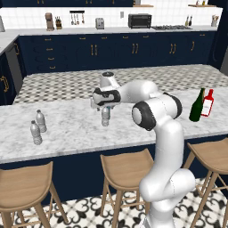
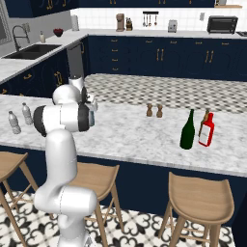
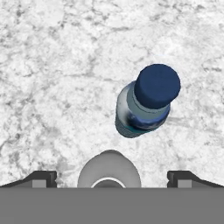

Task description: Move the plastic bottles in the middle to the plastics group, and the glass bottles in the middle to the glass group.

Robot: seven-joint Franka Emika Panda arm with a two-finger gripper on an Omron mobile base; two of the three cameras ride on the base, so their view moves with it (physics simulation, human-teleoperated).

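- Hand view is looking straight down on the blue-tinted bottle (image 3: 146, 101), which is standing upright on the marble bench (image 3: 52, 78) with its dark blue cap toward the camera
- At the bottom of that view a clear grey bottle with a grey cap (image 3: 109, 169) is sitting between the two dark fingertips (image 3: 41, 178), and I cannot tell whether either tip is touching it
- The hand (image 1: 105, 106) is hovering over the middle of the bench in the left base view, with its jaws standing spread wide and nothing gripped between them
- A small ribbed bottle (image 1: 105, 116) is showing just under the hand in that view, standing on the bench
- The plastics group (image 1: 38, 126) is standing well to the left on the bench, two small clear grey bottles with grey caps just beside each other; in the right base view the same pair (image 2: 20, 117) is sitting at the far left edge
- The tall dark green bottle (image 2: 187, 129) is standing upright near the right end of the bench, just beside the red bottle with the white label (image 2: 207, 131)
- An olive-brown bottle (image 2: 206, 117) is peeking out just behind the red one, mostly hidden
- Two small brown shakers (image 2: 154, 110) are standing side by side farther back on the bench, between the arm and the green bottle
- Wooden stools (image 1: 126, 171) are lining the near side of the bench
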